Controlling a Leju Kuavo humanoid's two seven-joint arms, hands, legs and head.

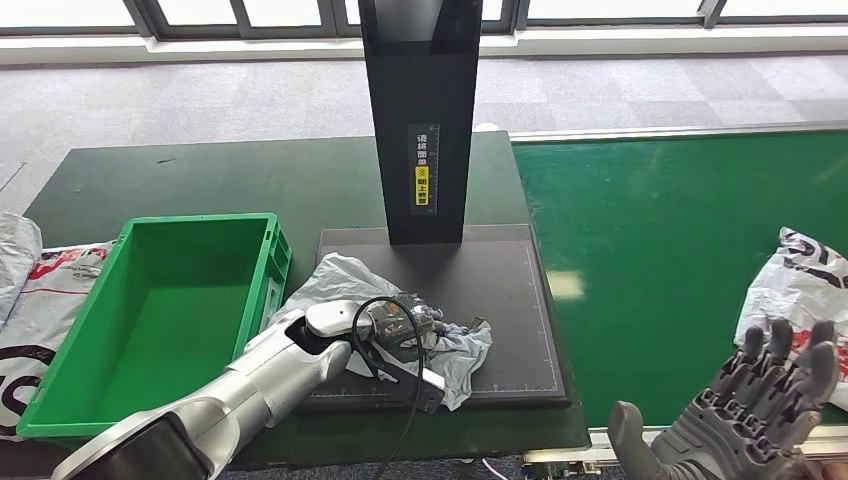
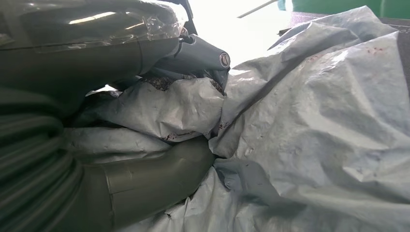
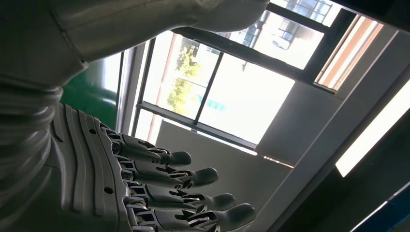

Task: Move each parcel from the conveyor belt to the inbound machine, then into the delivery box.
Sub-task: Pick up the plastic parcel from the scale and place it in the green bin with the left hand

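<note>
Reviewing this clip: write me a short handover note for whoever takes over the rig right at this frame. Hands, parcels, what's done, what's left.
Left hand: grips the grey parcel, which lies crumpled on the dark platform of the inbound machine; the left wrist view shows the fingers bunching the bag.
Right hand: open, fingers spread, raised at the near edge of the conveyor belt, holding nothing.
Delivery box: green crate left of the machine, nothing in it yet.
Done: this parcel has reached the machine.
Left: move it into the crate, then take the white parcel waiting on the belt by the right hand.
</note>
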